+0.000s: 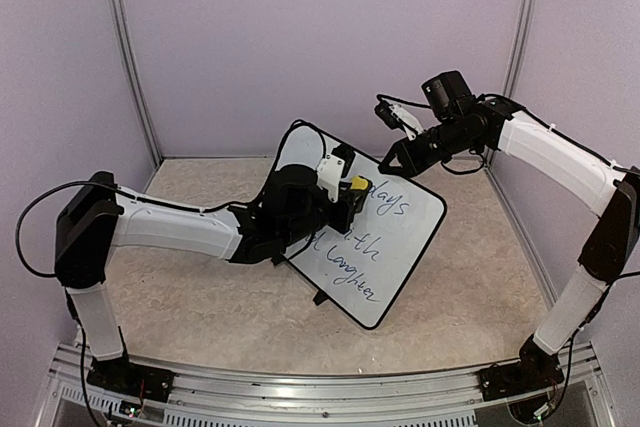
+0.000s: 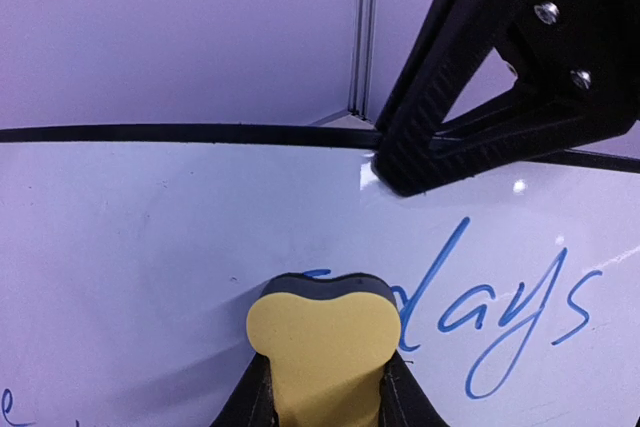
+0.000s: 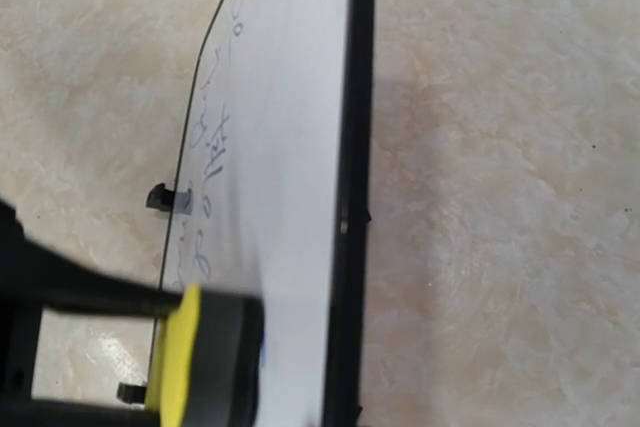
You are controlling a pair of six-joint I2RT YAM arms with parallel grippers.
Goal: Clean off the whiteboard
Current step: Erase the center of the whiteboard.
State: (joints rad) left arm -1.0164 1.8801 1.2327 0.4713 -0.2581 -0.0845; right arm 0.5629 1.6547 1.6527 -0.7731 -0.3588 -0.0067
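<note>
The whiteboard (image 1: 400, 237) stands tilted up off the table, white with a thin black frame. Blue handwriting (image 2: 520, 307) covers its right and lower part, while the upper left part is blank. My left gripper (image 1: 350, 195) is shut on a yellow eraser (image 2: 322, 342) whose dark felt face presses against the board beside the blue word. My right gripper (image 1: 385, 164) is shut on the board's top edge, and its black finger (image 2: 470, 117) shows over the frame. The right wrist view shows the whiteboard (image 3: 290, 147) edge-on, with the eraser (image 3: 185, 357) against it.
The table (image 1: 480, 287) is beige and speckled, with pale purple walls and metal corner posts (image 1: 130, 57) around it. A small black foot (image 3: 160, 195) juts from the board's lower edge. Both arms reach in over the middle of the table.
</note>
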